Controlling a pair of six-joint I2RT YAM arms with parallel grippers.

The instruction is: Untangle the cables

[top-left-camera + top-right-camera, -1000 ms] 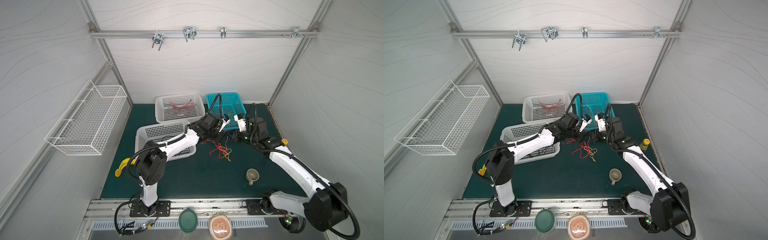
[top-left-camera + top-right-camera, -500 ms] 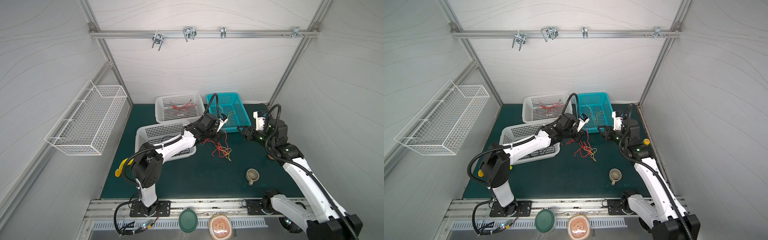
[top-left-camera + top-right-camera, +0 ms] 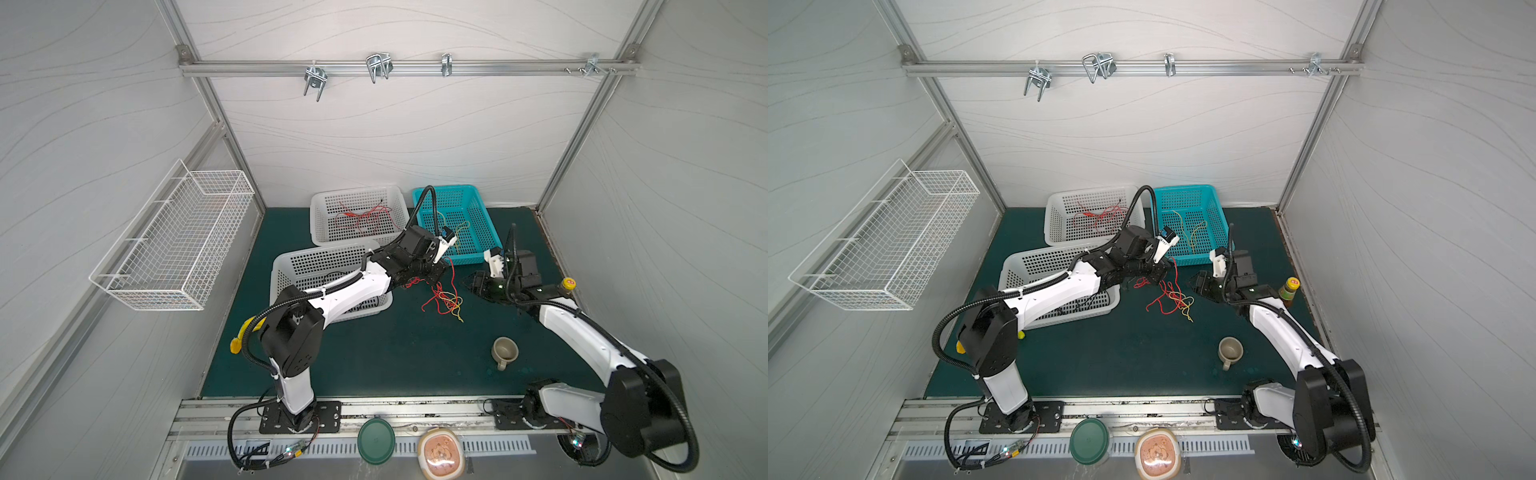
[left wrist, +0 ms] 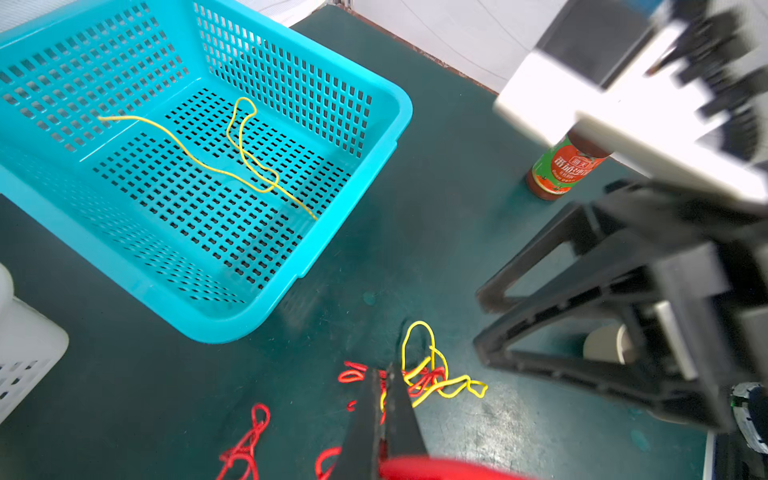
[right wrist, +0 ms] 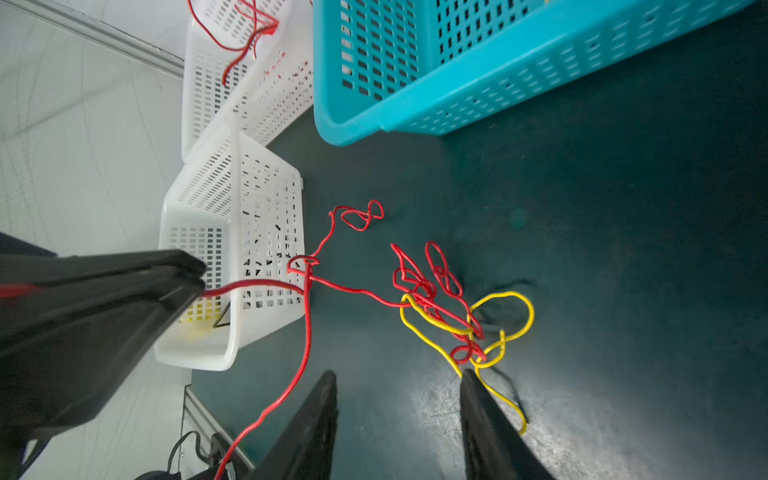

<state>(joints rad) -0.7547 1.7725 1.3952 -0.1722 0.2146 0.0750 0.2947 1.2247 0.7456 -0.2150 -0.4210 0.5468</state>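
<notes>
The cables form a red and yellow tangle (image 3: 442, 299) (image 3: 1169, 300) on the green mat in front of the teal basket. My left gripper (image 3: 438, 272) (image 4: 384, 370) hovers over the tangle's left side, shut on a red cable (image 5: 257, 284) that runs from its tips down into the knot (image 5: 436, 299). My right gripper (image 3: 471, 283) (image 5: 398, 374) is just right of the tangle, low over the mat, open with nothing between its fingers; a yellow cable (image 5: 498, 395) lies by one fingertip.
The teal basket (image 3: 444, 191) at the back holds a yellow cable (image 4: 245, 162). Next to it a white basket (image 3: 353, 194) holds red cables, and another white basket (image 3: 291, 261) lies under my left arm. A mug (image 3: 505, 351) and a sauce bottle (image 3: 567, 284) stand at the right.
The right gripper has let go beside the left gripper, opened, swung right and then come down low beside the tangle. The left gripper stays shut on the red cable.
</notes>
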